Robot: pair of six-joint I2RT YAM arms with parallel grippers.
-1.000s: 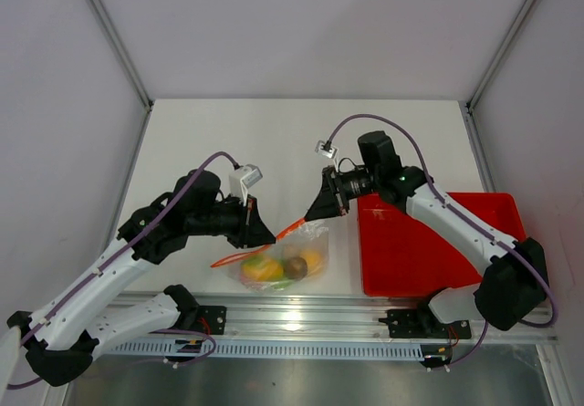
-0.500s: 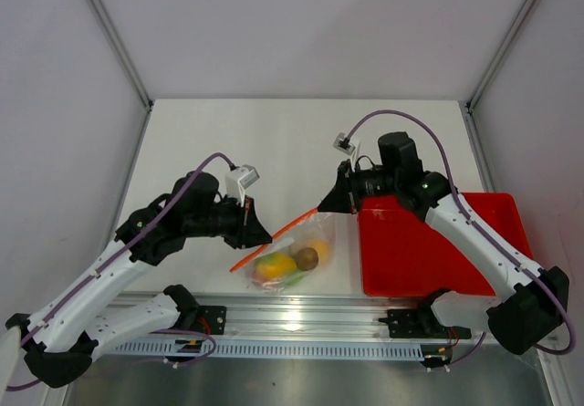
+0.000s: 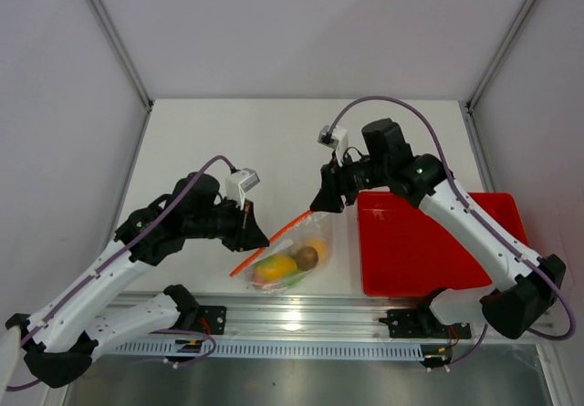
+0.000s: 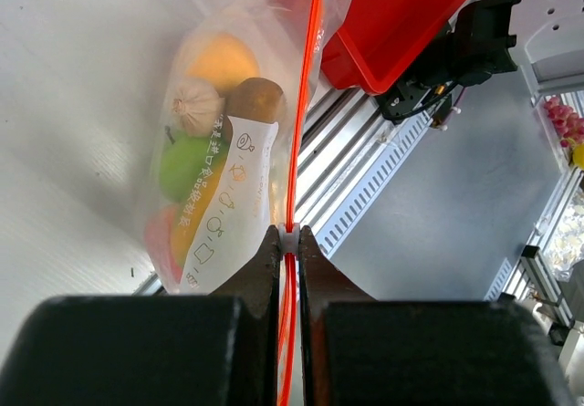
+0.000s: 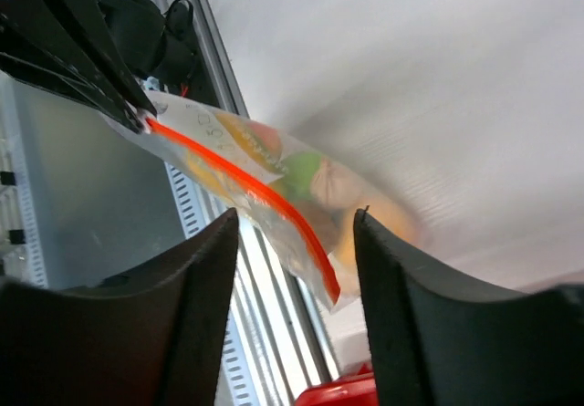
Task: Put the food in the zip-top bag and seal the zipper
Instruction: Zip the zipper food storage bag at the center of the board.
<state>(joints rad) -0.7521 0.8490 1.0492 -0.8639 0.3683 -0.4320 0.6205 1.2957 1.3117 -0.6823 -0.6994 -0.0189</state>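
Observation:
The zip-top bag [image 3: 290, 253] is clear and holds the food: an orange [image 4: 219, 59], a beige piece [image 4: 196, 105], a brown kiwi-like ball [image 4: 257, 100], a green apple [image 4: 187, 164] and a yellow mango [image 3: 276, 266]. My left gripper [image 4: 289, 234] is shut on the red-orange zipper [image 4: 301, 105], its jaws pinching the strip at a small white slider. My right gripper [image 5: 297, 214] stands open just beyond the strip's far end [image 5: 330, 289] and touches nothing. In the top view the right gripper [image 3: 320, 203] is above the bag's upper right corner.
A red tray [image 3: 438, 251] lies right of the bag, its near corner close to the bag in the left wrist view [image 4: 411, 14]. The aluminium rail [image 3: 301, 319] runs along the table's front edge just below the bag. White walls enclose the table.
My right gripper has opened and let go of the zipper's end, then drawn slightly up and back. The bag stays in the left gripper, which has barely moved.

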